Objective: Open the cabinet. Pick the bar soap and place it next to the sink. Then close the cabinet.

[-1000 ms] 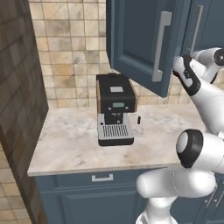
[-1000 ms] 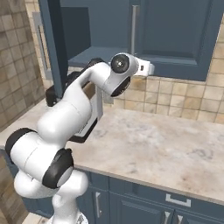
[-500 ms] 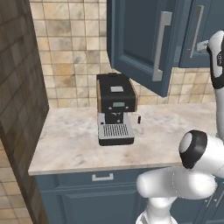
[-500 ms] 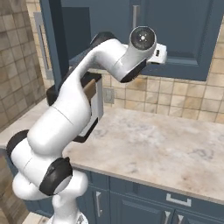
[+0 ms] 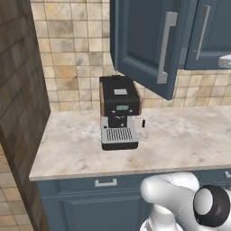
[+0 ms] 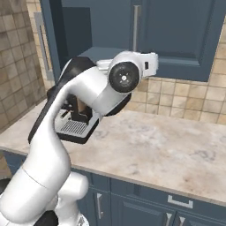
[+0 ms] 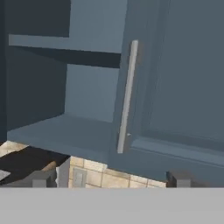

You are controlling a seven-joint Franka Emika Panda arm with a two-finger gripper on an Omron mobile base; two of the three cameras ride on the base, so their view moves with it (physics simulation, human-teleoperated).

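A: Reporting left base view: where is the cabinet [image 5: 149,45]?
B: Above the counter [image 5: 180,135]; its left door stands swung out over the coffee machine [image 5: 118,118].
A: Right base view?
B: My arm [image 6: 88,92] rises before the cabinet's shut right door [image 6: 176,35].
A: Hand view?
B: My gripper [image 7: 109,179] is spread wide, holding nothing, just below the shut door's handle [image 7: 127,96]. An open shelf [image 7: 57,133] lies left.

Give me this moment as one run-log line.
cabinet: left door open, right door shut | gripper: open, empty, facing right door handle | coffee machine: on counter
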